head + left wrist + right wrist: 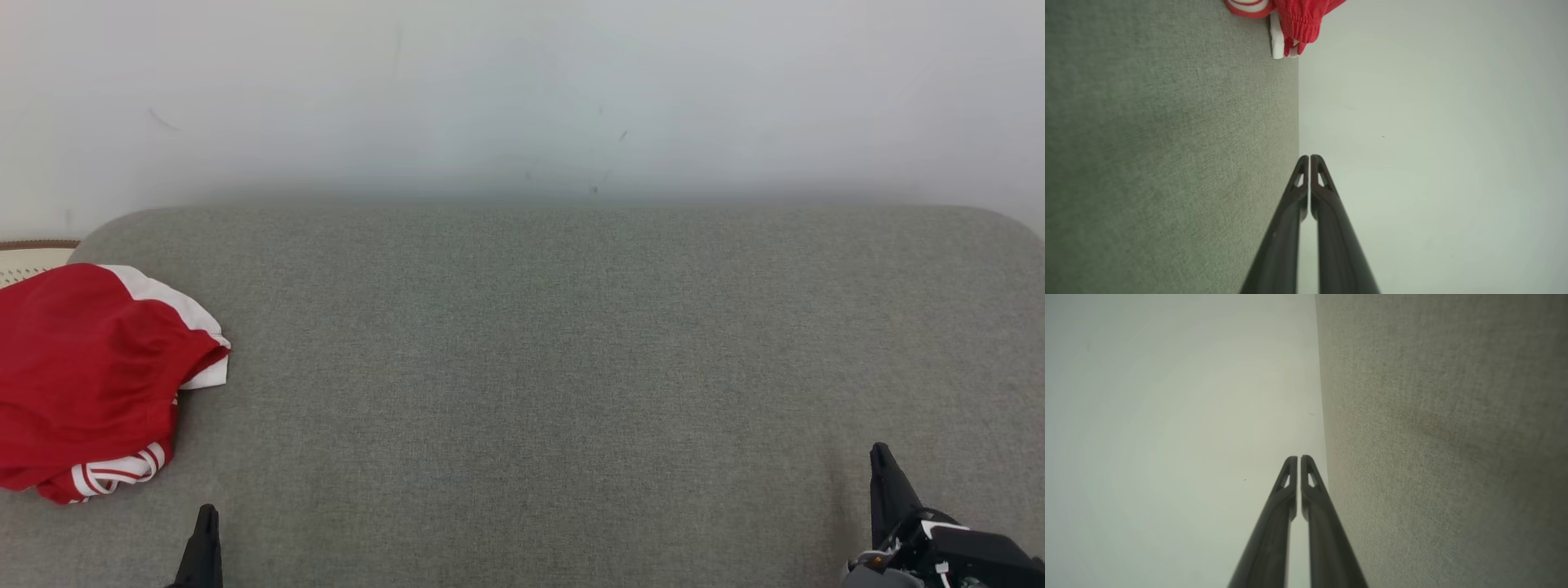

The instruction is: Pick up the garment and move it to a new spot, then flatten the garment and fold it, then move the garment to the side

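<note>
While both my arms sit low at the bottom edge of the head view, my left hand [206, 514] at lower left and my right hand [880, 451] at lower right point up the frame. Each has its fingers pressed together, holding nothing. The red-and-white garment [90, 367] lies bunched at the left edge of the grey cushion [531, 367], above my left hand and apart from it.
</note>
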